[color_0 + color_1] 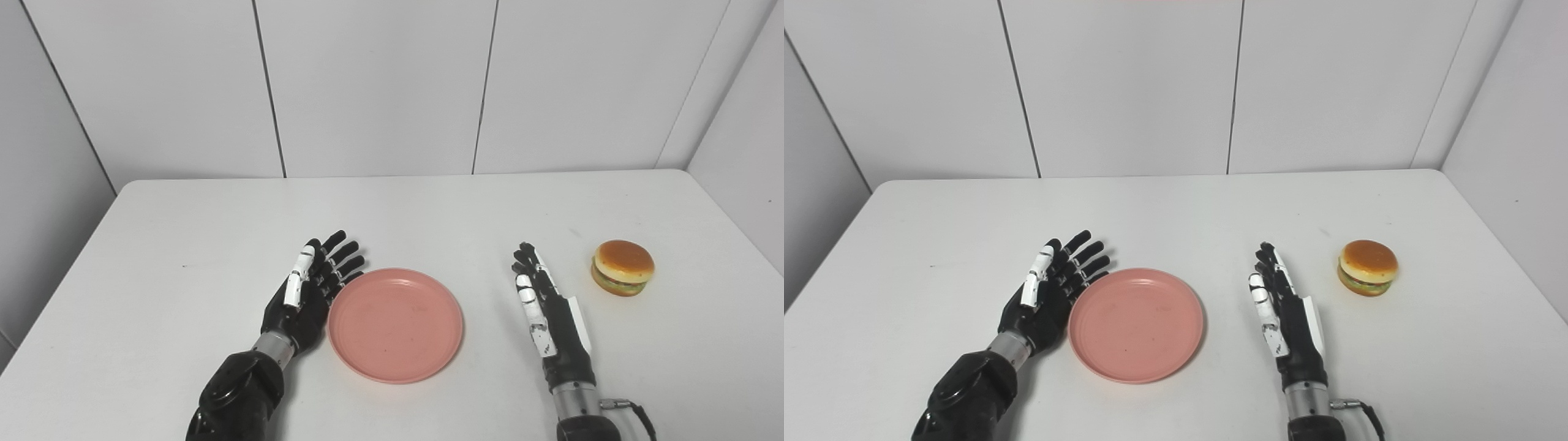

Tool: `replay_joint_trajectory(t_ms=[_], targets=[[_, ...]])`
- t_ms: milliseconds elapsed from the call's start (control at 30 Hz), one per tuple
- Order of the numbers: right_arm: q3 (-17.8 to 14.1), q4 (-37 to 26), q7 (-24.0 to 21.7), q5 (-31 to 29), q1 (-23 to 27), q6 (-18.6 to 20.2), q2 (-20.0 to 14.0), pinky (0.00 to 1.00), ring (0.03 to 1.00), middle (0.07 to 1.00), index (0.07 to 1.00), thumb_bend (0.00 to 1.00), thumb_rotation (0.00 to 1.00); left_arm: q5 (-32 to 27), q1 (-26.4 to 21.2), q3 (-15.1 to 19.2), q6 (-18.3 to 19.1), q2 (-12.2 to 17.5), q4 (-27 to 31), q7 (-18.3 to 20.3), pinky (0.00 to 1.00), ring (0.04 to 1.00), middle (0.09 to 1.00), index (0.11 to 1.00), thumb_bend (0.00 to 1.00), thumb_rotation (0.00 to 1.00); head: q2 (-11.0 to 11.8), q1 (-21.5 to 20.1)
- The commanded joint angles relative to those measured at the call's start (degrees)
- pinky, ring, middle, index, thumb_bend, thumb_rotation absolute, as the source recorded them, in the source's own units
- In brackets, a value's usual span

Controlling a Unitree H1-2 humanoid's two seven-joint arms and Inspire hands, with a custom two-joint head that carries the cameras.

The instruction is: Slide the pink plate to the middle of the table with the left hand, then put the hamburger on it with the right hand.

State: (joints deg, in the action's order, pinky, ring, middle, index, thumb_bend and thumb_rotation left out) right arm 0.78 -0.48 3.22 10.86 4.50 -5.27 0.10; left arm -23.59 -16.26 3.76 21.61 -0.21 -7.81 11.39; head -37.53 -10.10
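While the spread left hand (306,294) touches one round pink plastic plate's (395,324) left rim, bare white tabletop (429,220) surrounds one sesame-bun hamburger (622,267) beside the straight-fingered, empty right hand (545,306).

We've got the plate (395,324) sitting on the tabletop (184,245), roughly centre and toward the near edge. Our left hand (309,291) is right up against the plate's left rim, fingers (343,254) spread and pointing away from us. Our right hand (545,306) rests to the right of the plate, apart from it. The hamburger (623,267) sits further right and a bit farther back, near that hand, not touching.
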Motion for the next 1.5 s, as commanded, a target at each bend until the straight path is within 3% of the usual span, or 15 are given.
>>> replay_joint_trajectory(t_ms=[0,200,767,800,933,967,1100,1200,1467], targets=[[-0.21,-2.93,0.32,0.79,2.18,0.67,-0.80,0.87,0.891,0.909,0.920,0.37,1.00,0.65,0.28,0.10,0.69,0.50,-1.42,-0.36,0.88,0.887,0.898,0.897,0.33,1.00,0.08,-0.10],[-0.76,-6.75,0.26,3.35,3.92,2.64,-3.27,0.85,0.880,0.896,0.910,0.47,1.00,1.03,0.02,0.32,-0.46,0.62,-2.10,-0.03,0.87,0.878,0.891,0.887,0.33,1.00,1.25,-3.03],[-2.29,-13.76,-0.44,13.47,11.74,7.30,-13.30,0.82,0.859,0.869,0.889,0.50,0.96,-0.59,-0.68,2.58,-2.25,1.38,-5.57,2.86,0.91,0.910,0.918,0.913,0.32,1.00,4.39,-10.78],[-2.53,-13.91,-0.56,13.66,12.35,7.49,-13.97,0.73,0.844,0.869,0.896,0.54,0.92,-0.90,-0.71,2.77,-2.43,1.38,-5.83,3.10,0.92,0.920,0.928,0.923,0.32,1.00,4.47,-11.04],[-3.09,-13.37,-0.28,15.58,14.13,7.03,-16.28,0.58,0.814,0.881,0.902,0.59,0.89,-1.78,-0.80,3.30,-2.67,1.46,-6.40,3.73,0.94,0.932,0.941,0.935,0.32,1.00,4.77,-11.84],[-3.16,-13.48,-0.53,17.21,14.78,7.64,-17.39,0.68,0.835,0.887,0.904,0.61,0.89,-1.94,-0.87,3.39,-2.84,1.57,-6.61,3.95,0.94,0.931,0.940,0.935,0.32,1.00,5.00,-12.47],[-3.72,-14.10,-1.32,23.28,16.68,11.30,-20.34,0.81,0.867,0.894,0.907,0.67,0.90,-2.27,-1.20,3.73,-3.65,2.17,-7.74,5.11,0.94,0.929,0.939,0.936,0.32,1.00,5.27,-13.24],[-4.38,-14.76,-2.60,25.37,17.57,14.68,-21.69,0.78,0.869,0.911,0.918,0.72,0.78,-2.71,-1.36,3.88,-4.11,2.59,-8.43,6.37,0.95,0.935,0.945,0.941,0.32,1.00,5.29,-13.70],[-5.10,-14.01,-5.46,30.17,18.48,20.71,-25.22,0.75,0.878,0.933,0.941,0.84,0.64,-3.48,-1.51,4.35,-4.03,2.89,-8.97,6.71,0.96,0.941,0.947,0.938,0.33,1.00,5.29,-14.59]])
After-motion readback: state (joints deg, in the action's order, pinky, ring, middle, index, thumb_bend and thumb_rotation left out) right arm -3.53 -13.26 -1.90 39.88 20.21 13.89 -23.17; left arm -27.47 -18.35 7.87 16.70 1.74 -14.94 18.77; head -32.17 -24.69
